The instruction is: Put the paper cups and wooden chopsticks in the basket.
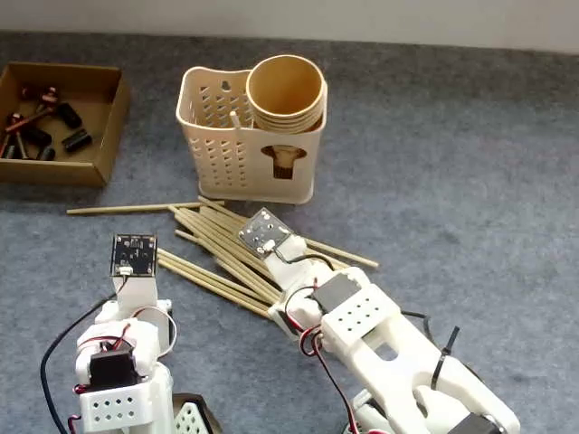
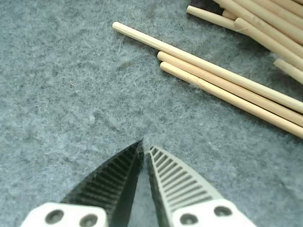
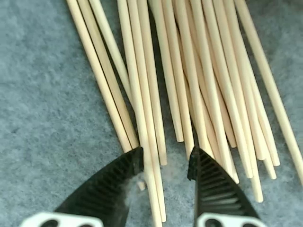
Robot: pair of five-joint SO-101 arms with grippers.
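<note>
Chopsticks (image 1: 226, 258) are left fanned on the grey mat (image 1: 470, 163) just before the basket (image 1: 213, 158), one compartment of which is already taken by the stacked paper cups (image 1: 285, 90); the right gripper (image 3: 164, 158) is held low over the pile, jaws parted astride a couple of sticks (nothing pinched yet), presumably for a grasp. What is hidden under the wrist cameras in the high view is supplied by the wrist views; the left gripper (image 2: 146, 144) is seen closed and empty over bare mat near the stick ends.
</note>
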